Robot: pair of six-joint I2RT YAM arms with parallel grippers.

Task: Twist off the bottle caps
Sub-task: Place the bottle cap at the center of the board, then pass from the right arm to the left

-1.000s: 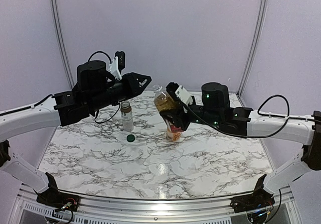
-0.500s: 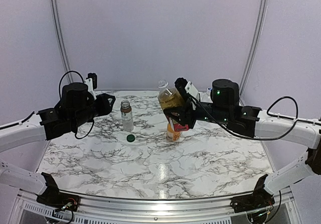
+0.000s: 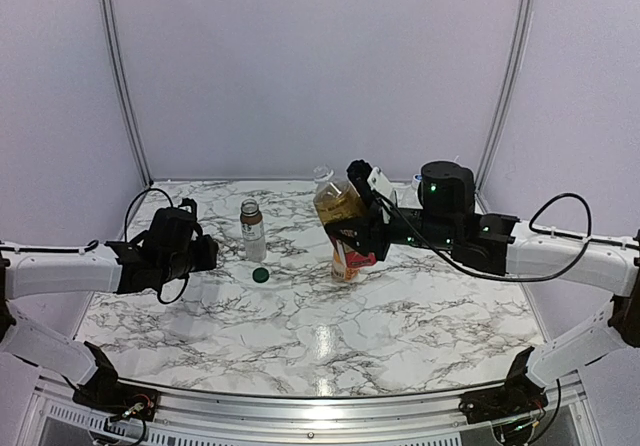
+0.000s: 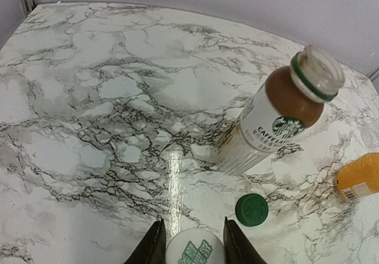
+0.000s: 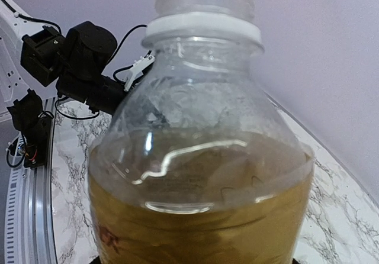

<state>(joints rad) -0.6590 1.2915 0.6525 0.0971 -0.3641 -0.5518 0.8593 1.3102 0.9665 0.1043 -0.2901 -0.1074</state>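
The left jaws hang low over the counter (image 4: 89, 98) with the white cap (image 4: 195, 251) between them, snug on both sides. Whether they pinch it or merely flank it, I cannot tell. Best to lay it flat and only then spread, short of the dark green cap (image 4: 251, 209) just ahead to the right. The right jaws pinch the tea bottle (image 3: 338, 206), uncapped and tilted; stand it upright before release, or it may spill.

White cap (image 4: 195, 253), orange btl (image 4: 359, 179): partly off-frame.
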